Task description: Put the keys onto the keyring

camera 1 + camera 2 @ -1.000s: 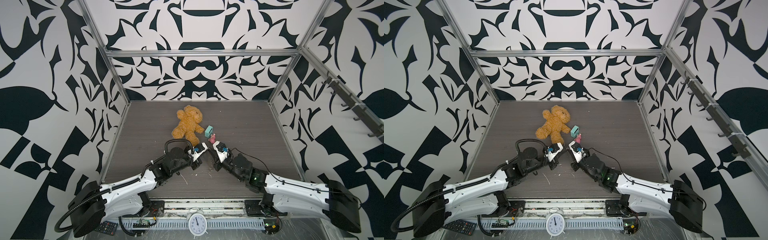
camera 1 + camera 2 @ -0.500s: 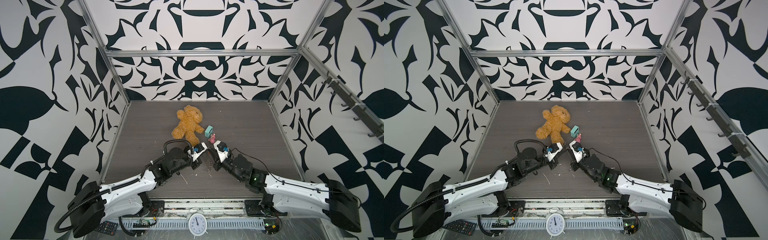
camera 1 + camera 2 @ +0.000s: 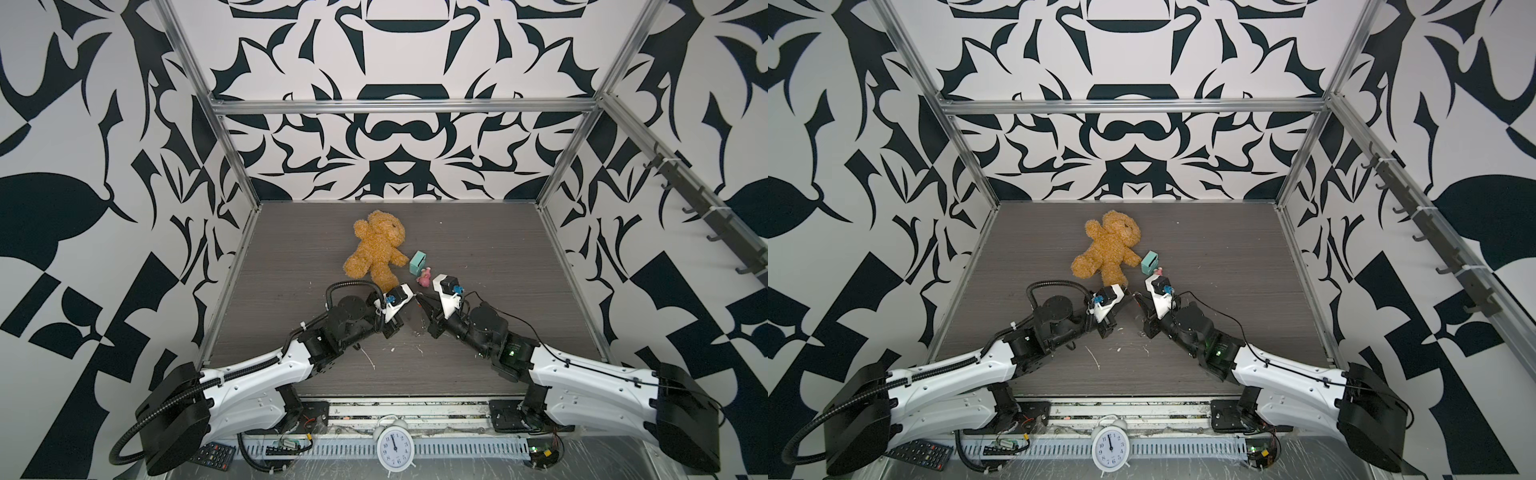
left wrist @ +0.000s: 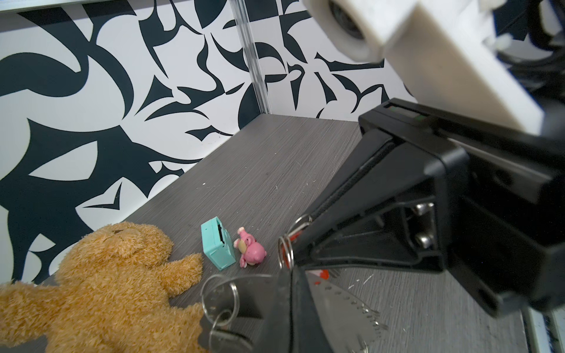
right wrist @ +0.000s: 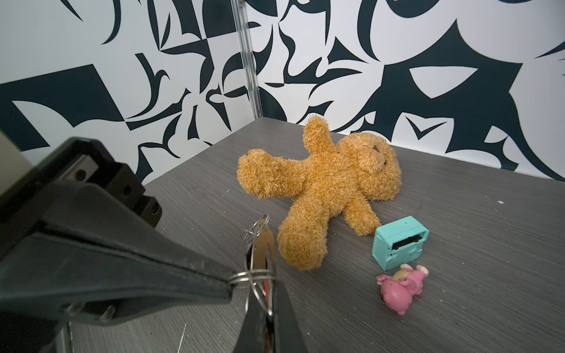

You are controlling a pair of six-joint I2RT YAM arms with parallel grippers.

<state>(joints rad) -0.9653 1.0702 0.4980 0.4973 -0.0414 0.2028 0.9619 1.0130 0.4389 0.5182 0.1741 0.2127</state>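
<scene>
Left gripper [image 5: 227, 285]: pressed together on the keyring [image 5: 249, 276], near the table's middle; the dotted-edged flat piece hangs beside its fingers.
Right gripper [image 4: 301, 241]: tip to tip with the left, pinching the red tag [image 4: 321, 273] at the ring.
Crowded edge: teddy bear [image 3: 376, 253], teal box [image 3: 417, 262] and pink figure [image 3: 424, 277] lie just beyond both wrists.
Open room: bare table [image 3: 498, 291] on either side, walls well apart.

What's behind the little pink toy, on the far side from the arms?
A teal box stands just behind the pink toy, beside the teddy bear. Its dark slot hides whatever is inside.
</scene>
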